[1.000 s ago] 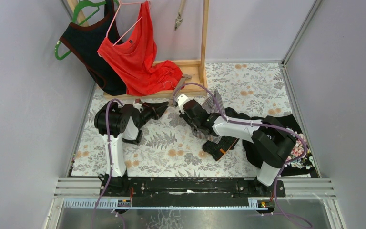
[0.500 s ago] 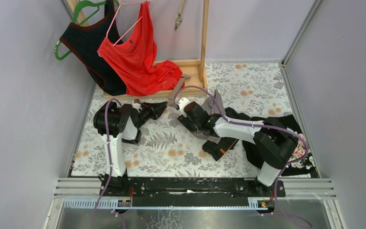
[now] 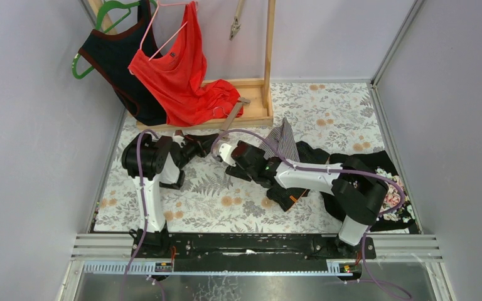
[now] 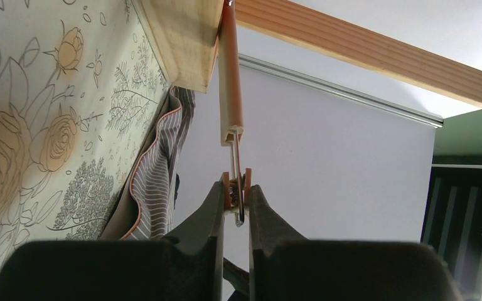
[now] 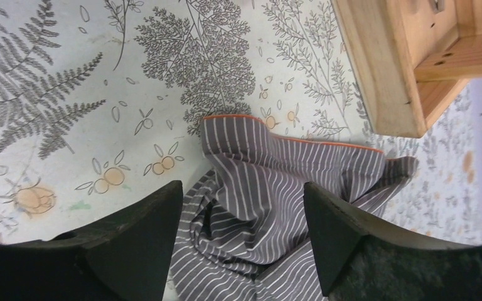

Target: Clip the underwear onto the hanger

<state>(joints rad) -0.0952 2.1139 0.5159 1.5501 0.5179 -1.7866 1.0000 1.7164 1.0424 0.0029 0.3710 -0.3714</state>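
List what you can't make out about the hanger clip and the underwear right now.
Left wrist: the left gripper covers the hanger clip; its mouth is hidden.
Right wrist: the right gripper and bottom edge cut off the striped underwear.
Top external: the clip is too small.

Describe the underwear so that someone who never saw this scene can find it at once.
Start at the wooden rack at the back of the flowered tablecloth. Just before its right corner lies the underwear, beside a pile of black clothes. It alone is grey with thin white stripes and an orange edge.
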